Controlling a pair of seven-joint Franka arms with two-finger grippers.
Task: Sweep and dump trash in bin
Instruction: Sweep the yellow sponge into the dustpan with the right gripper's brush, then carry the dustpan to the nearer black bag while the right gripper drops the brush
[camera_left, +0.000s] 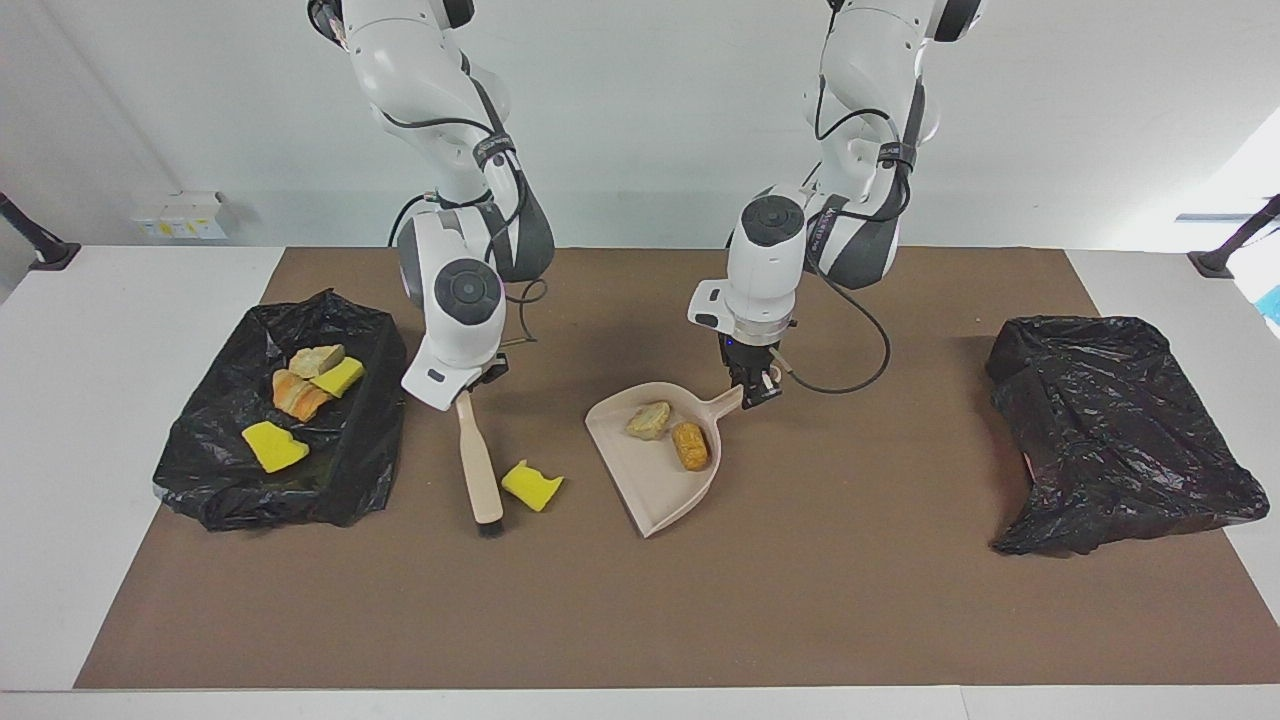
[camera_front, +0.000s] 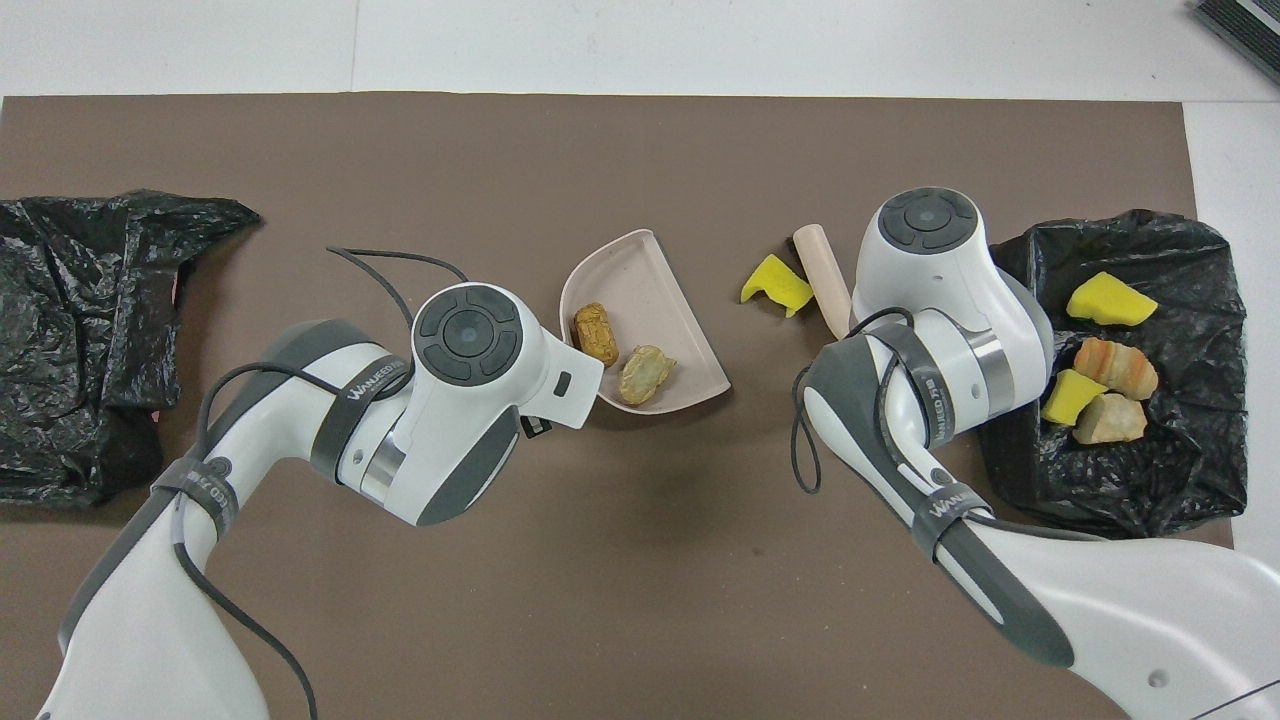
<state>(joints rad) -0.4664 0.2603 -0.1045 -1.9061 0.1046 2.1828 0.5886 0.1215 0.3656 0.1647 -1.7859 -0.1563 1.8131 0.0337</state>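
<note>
Grippers show only in the facing view: the right gripper (camera_left: 472, 385) clamps the smooth beige brush (camera_left: 478, 468), bristles down beside a crumpled yellow sponge scrap (camera_left: 531, 485); the left gripper (camera_left: 752, 388) pinches the handle of the beige plastic dustpan (camera_left: 640, 480), which holds two bread-like chunks (camera_left: 668, 433). From overhead, wrists hide both grips. Four more scraps (camera_front: 1097, 366) lie in the crinkled black bag-lined bin (camera_front: 1180, 480) at the right arm's end. A second black bag (camera_left: 1110, 430) sits at the left arm's end.
</note>
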